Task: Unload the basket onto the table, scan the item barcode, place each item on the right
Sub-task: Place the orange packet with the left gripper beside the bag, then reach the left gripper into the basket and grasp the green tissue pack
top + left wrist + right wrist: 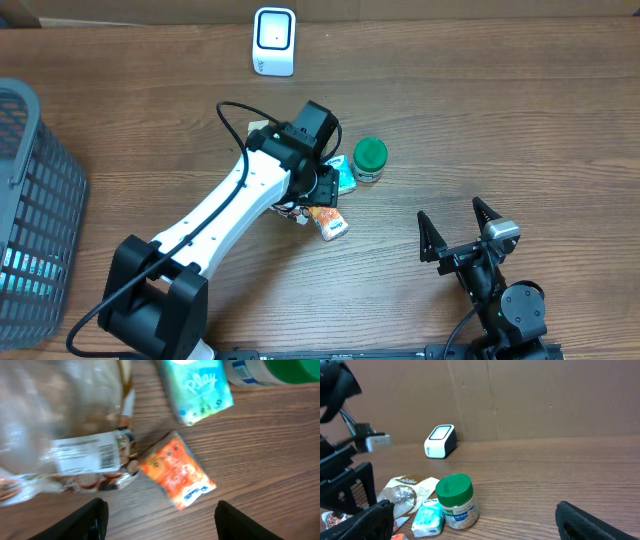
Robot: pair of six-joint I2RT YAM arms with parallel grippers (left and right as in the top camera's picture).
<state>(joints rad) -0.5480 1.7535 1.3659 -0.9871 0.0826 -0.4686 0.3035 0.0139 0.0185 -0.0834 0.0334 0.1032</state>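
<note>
Snack bag (65,420): crinkly clear plastic | orange packet (177,471): flat, glossy, rectangular

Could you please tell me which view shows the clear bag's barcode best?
Left wrist view: the barcode faces that camera, close up, on the clear bag. Overhead, the left arm covers it; the right wrist view shows the bag without it.

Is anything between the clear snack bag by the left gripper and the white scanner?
Nothing visible: bare table lies between the clear snack bag and the scanner. The jar and tissue pack sit to one side.
</note>
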